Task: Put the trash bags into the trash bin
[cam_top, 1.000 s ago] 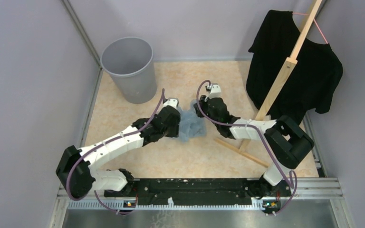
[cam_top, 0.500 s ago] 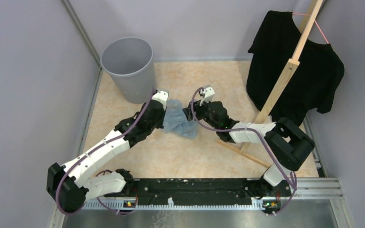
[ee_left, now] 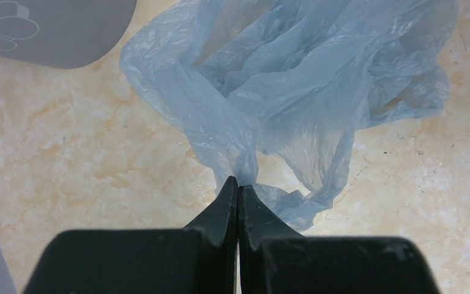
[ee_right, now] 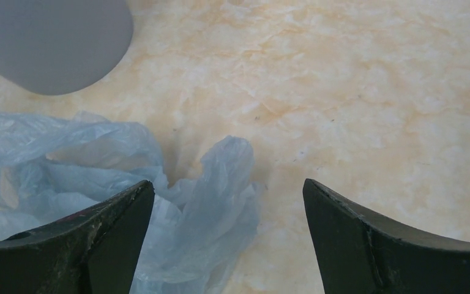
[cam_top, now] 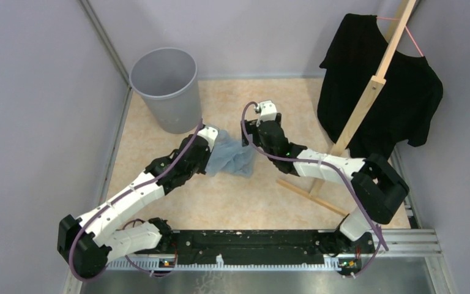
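Observation:
The trash bags (cam_top: 232,158) are one crumpled bunch of pale blue film on the marbled floor between the two arms. My left gripper (cam_top: 213,149) is shut on a twisted fold of the film, its tips (ee_left: 238,184) pinched together with the trash bags (ee_left: 294,79) spreading out beyond them. The grey trash bin (cam_top: 168,92) stands upright at the back left; its wall (ee_left: 49,30) shows just left of the bunch. My right gripper (cam_top: 254,144) hovers at the bunch's right edge. It stands open (ee_right: 227,184) over a loose flap of the bags (ee_right: 217,184) and grips nothing.
A black T-shirt (cam_top: 398,104) hangs on a leaning wooden stand (cam_top: 367,92) at the back right, with its base strip (cam_top: 309,196) lying on the floor near the right arm. Purple walls close in on both sides.
My left gripper has shut on the bags. The right gripper has opened, let the film go and drawn back slightly.

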Motion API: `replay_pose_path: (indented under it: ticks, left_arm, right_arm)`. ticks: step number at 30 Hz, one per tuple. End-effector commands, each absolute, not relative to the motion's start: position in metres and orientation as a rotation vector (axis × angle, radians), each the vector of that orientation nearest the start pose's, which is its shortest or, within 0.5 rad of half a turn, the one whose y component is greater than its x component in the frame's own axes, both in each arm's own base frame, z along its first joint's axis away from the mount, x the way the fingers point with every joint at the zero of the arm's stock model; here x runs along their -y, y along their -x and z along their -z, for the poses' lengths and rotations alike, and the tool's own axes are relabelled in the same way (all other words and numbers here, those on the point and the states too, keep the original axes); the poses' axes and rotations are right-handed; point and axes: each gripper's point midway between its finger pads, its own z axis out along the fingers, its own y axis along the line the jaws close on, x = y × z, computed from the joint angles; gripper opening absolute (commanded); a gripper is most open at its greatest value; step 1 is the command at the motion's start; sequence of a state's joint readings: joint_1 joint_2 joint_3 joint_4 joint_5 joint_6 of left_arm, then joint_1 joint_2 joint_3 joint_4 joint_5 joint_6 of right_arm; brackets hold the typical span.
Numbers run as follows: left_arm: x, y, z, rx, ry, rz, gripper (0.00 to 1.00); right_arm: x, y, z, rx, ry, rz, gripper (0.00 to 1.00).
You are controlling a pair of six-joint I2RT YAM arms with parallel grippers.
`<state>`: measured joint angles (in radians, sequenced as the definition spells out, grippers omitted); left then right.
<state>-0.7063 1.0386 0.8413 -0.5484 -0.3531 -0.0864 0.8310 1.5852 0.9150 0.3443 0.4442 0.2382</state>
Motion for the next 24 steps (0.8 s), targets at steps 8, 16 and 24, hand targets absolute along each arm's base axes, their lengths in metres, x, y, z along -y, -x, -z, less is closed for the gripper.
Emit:
replay_pose_path:
  ticks: [8, 16, 24]
  left_arm:
    - [0.154, -0.254, -0.160, -2.154, -0.596, 0.080, 0.00]
    - [0.159, -0.247, -0.166, -2.132, -0.606, 0.150, 0.00]
    - [0.155, -0.246, -0.171, -2.116, -0.569, 0.148, 0.00]
  right_arm:
    - [-0.295, -0.388, -0.184, -2.050, 0.140, -0.196, 0.92]
    - [-0.305, -0.385, -0.152, -2.157, 0.025, -0.293, 0.87]
    - [-0.323, -0.380, -0.116, -2.228, 0.062, -0.371, 0.66]
